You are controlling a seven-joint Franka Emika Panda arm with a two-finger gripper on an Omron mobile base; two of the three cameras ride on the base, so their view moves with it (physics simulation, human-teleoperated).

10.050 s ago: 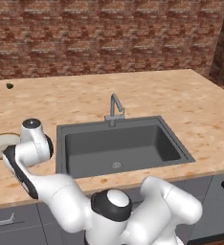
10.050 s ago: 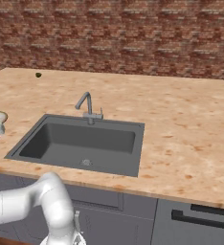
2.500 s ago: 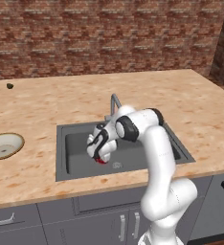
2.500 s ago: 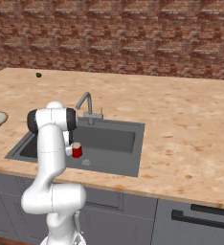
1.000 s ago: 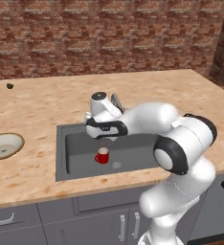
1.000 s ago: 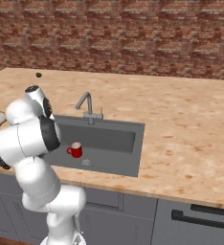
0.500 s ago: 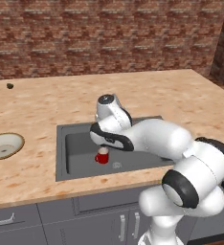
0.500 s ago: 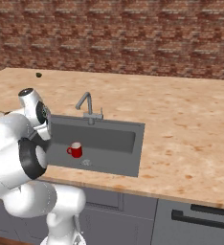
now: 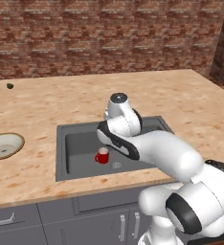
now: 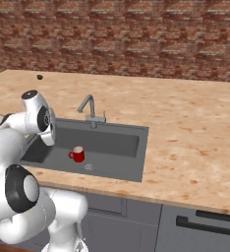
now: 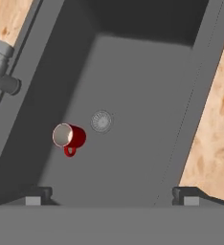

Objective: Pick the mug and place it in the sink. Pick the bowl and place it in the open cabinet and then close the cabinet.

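**Red mug stands in the sink, fingers spread wide above it**

Nearest the cameras, grey base cabinets (image 9: 99, 220) with silver handles are seen under the counter (image 9: 190, 103). The white arm (image 9: 147, 148) is bent over the front of the sink (image 9: 75, 143).

In the hand view, the two fingers (image 11: 33, 197) are seen at the bottom edge, spread far apart with nothing between them. The gripper (image 11: 109, 198) is held above the sink floor. In the two base views the fingers are hidden by the arm.

The mug (image 9: 102, 155) is seen standing upright on the sink floor, its open mouth up. Its white inside is shown best in the hand view, where it is looked at from above. The round drain (image 11: 101, 121) is just beside the mug, not touching it. In the right base view the mug's handle is pointed to the left, away from the drain.

The bowl (image 9: 4, 146) is seen in the left base view, on the counter well to the left of the sink, right way up. In the right base view it is mostly hidden behind the arm.

The tap (image 10: 90, 110) is shown clearly in the right base view, at the back edge of the sink. In the left base view it is covered by the arm.

Farther back, a small dark lump (image 9: 10, 86) is seen on the counter. A brick wall (image 9: 109, 38) stands behind everything. No writing can be read anywhere.
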